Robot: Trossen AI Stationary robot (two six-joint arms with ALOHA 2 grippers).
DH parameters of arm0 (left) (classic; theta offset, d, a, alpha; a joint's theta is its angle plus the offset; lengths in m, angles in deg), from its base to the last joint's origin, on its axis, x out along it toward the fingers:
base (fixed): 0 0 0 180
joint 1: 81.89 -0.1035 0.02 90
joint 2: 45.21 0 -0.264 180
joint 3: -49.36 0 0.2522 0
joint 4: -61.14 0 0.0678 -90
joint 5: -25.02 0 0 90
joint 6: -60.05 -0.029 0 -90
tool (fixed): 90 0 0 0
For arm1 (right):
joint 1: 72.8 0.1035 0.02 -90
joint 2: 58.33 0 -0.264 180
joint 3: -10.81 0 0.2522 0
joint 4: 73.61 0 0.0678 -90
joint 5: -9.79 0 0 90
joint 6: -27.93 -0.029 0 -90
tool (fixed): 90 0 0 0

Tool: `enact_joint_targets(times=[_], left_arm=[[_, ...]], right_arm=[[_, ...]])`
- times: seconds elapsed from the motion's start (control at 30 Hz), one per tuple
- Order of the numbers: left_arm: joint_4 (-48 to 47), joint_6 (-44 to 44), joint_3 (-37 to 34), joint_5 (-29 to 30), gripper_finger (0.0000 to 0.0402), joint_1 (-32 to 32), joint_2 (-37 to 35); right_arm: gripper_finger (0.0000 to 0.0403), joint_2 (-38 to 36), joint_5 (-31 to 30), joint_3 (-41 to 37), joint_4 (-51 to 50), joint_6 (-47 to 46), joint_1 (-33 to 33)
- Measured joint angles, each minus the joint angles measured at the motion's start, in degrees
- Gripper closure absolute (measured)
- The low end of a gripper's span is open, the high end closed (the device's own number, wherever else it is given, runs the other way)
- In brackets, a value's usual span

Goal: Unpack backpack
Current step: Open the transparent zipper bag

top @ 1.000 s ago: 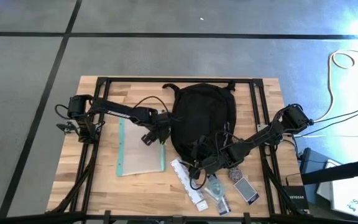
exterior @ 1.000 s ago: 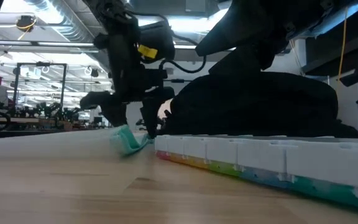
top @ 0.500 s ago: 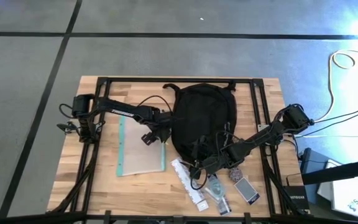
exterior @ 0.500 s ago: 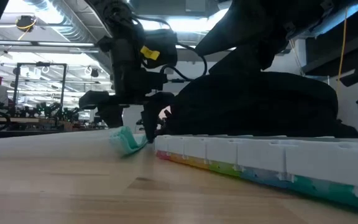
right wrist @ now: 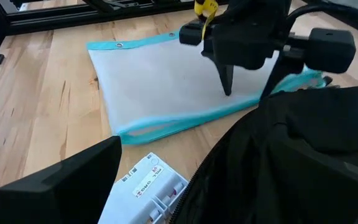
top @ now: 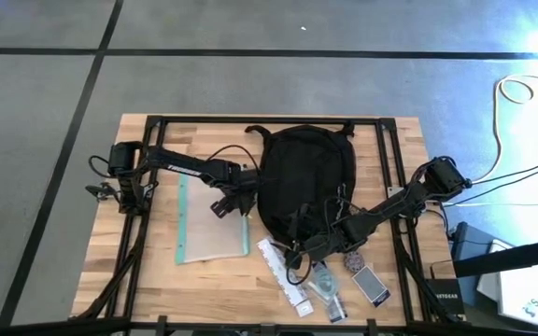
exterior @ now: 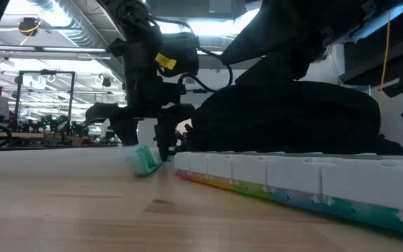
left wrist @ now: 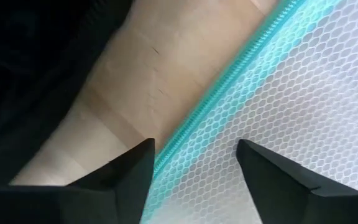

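A pale wooden tabletop [top: 157, 280] fills the lower middle of the high view. The left claw [left wrist: 191, 163] hangs released, fingers astride the teal zip edge of one clear mesh pouch [top: 211, 222], just beside one large black fabric backpack [top: 302, 177] lying mid-table. Best to clench squarely on that edge, I judge. The right claw [top: 299, 250] waits spread wide at the backpack's near end, beside one white pill organiser [top: 283, 277].

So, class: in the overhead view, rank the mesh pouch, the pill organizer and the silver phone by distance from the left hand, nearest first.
1. Mesh pouch: directly under the left hand, beside the backpack.
2. Pill organizer: front of table, toward the right.
3. Silver phone: front right, farthest.
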Motion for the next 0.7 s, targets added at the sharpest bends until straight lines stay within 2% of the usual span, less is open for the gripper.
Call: enact_joint_targets(times=[0.33,0.7], left_arm=[[-1.43,2.18,-0.15,-0.18,0.0315,0.00,0.04],[-1.27,2.62,-0.24,-1.28,0.0392,0.34,0.08]], right_arm=[[0.0013,2.95,1.11,0.00,0.11,-2.31,-0.82],[0.0013,2.95,1.44,0.02,0.09,-2.28,-0.81]])
